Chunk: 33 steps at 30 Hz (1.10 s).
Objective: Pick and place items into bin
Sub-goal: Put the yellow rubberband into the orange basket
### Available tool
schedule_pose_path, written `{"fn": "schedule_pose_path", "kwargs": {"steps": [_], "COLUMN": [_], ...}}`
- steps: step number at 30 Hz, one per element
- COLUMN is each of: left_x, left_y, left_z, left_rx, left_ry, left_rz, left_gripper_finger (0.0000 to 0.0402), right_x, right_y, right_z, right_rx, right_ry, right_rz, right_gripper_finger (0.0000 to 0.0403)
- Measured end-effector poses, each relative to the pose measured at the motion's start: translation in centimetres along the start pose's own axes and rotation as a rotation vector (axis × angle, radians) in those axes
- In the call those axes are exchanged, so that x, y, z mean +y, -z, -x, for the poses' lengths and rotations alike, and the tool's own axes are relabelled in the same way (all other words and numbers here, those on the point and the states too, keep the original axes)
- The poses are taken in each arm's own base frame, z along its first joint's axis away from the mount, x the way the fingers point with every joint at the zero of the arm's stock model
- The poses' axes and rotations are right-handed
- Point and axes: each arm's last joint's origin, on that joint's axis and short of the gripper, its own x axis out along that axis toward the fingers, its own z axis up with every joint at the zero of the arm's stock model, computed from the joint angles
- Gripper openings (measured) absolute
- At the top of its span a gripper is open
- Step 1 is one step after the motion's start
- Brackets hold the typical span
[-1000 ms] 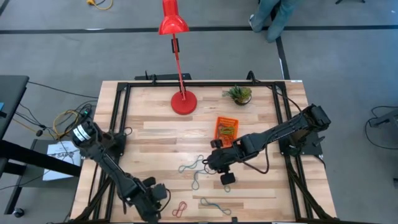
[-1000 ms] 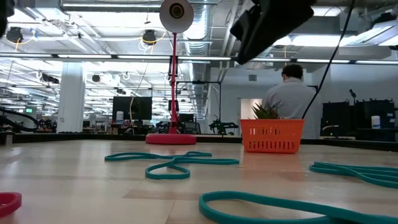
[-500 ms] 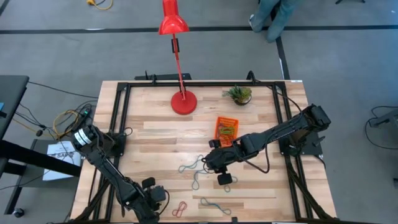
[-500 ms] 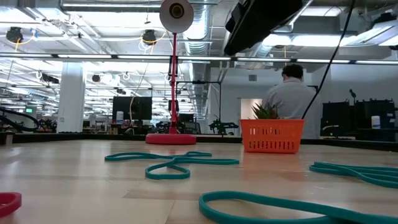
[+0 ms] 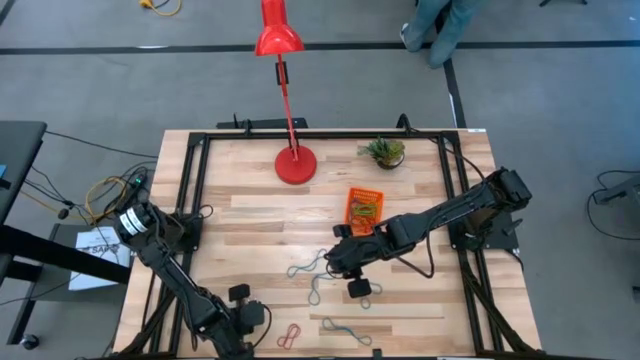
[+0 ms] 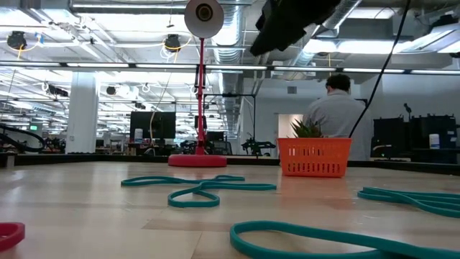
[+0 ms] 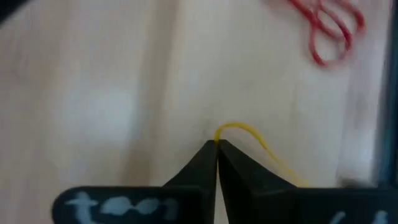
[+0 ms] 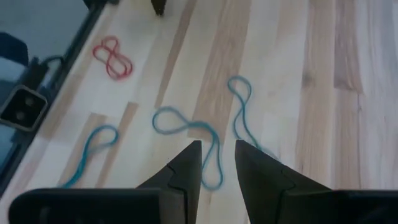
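Left gripper (image 7: 216, 144): low at the table's near edge, close to the left corner; fingertips pressed together on a yellow band (image 7: 249, 134), which loops out just past the tips and trails back along one finger.
Red band (image 5: 290, 336): figure-eight shape, flat on the wood a little to the right of the left gripper, not touching it; in the left wrist view it lies well beyond the tips (image 7: 329, 28).
Right gripper (image 8: 217, 152): raised above the middle of the table, fingers narrowly apart with nothing between them; in the high view (image 5: 350, 272) it hangs just right of the teal bands.
Teal bands (image 8: 189, 134): two twisted loops on the wood directly below and ahead of the right fingertips; not touched; seen flat in the low view (image 6: 198, 191).
Third teal band (image 5: 345, 330): near the front edge, right of the red one; apart from both grippers.
Bin (image 5: 364, 209): orange, behind the right gripper, between it and the plant (image 5: 384, 151); bands lie inside.
Lamp (image 5: 295, 165): red base at the table's back, left of the plant.
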Motion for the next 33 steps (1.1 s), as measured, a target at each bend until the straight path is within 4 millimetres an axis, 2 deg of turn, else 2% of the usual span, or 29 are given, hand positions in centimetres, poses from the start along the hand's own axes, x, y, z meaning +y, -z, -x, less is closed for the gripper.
{"fn": "schedule_pose_path", "kwargs": {"steps": [2,5,12,16,18,21,26,33], "left_x": [0.4,0.4,1.9,2.7,3.0,3.2,3.4,4.1], "left_y": [-0.7,-2.3,-5.0,-6.2,-6.9,-7.5,-8.5,-9.7], "left_z": [0.7,3.2,6.7,7.5,7.8,7.7,7.8,7.7], "left_rx": [-0.095,-0.258,-0.498,-0.545,-0.575,-0.603,-0.661,-0.701], "left_ry": [-0.065,-0.091,-0.175,-0.222,-0.246,-0.290,-0.340,-0.404], "left_rz": [-0.020,0.004,0.027,-0.029,-0.055,-0.102,-0.120,-0.122], "left_gripper_finger": [0.0001,0.0001,0.0001,0.0002,0.0002,0.0002,0.0002,0.0002], "right_x": [0.0,0.1,0.8,0.6,0.3,0.0,-0.8,-1.2], "right_y": [-0.3,-0.9,-2.6,-3.4,-2.7,-3.0,-2.4,-2.7], "right_z": [0.0,-0.1,-2.3,-3.5,-4.4,-5.6,-7.3,-7.7], "right_rx": [-0.031,-0.093,-0.303,-0.419,-0.383,-0.444,-0.433,-0.495], "right_ry": [-0.001,-0.006,-0.025,-0.016,-0.012,-0.002,0.008,-0.011], "right_rz": [0.000,0.030,0.028,0.024,0.022,0.014,-0.004,-0.005], "right_gripper_finger": [0.0093,0.0093,0.0093,0.0093,0.0093,0.0093,0.0093,0.0093]}}
